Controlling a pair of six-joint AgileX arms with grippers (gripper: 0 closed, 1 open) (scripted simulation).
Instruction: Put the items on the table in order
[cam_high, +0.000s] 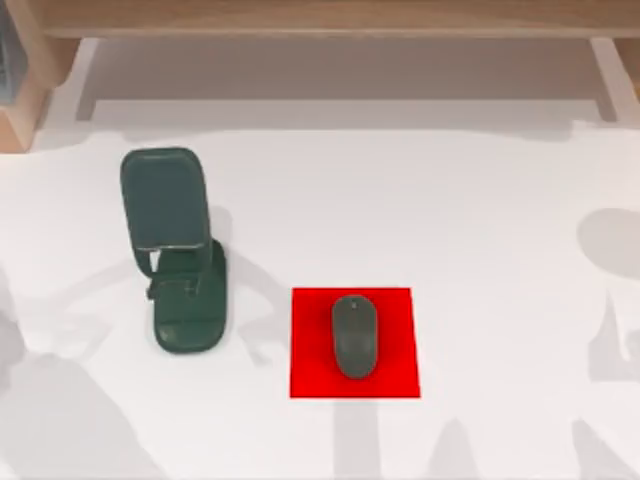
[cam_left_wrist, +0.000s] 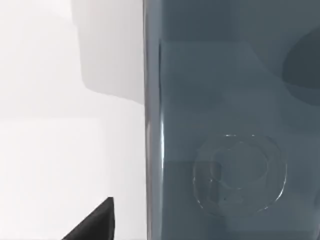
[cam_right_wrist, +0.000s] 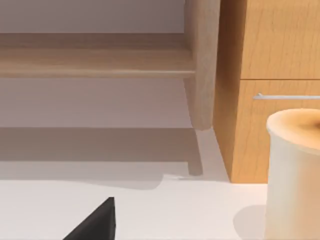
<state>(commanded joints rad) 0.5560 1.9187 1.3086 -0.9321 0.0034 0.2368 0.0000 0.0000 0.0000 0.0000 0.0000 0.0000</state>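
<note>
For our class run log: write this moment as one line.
phone: leaning on stand | mouse: on red square | table: white

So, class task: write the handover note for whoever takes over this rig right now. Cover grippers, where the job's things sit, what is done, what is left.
Grippers: neither arm reaches into the top view; whether their fingers are open or shut cannot be told.
Phone: propped on the dark green stand, left half of the table. The left wrist camera sits close against another, blue-grey object.
Mouse: lying on the red square, near the table's middle.
Done: both items appear placed.
Left: probably nothing but confirming both arms are clear.
</note>
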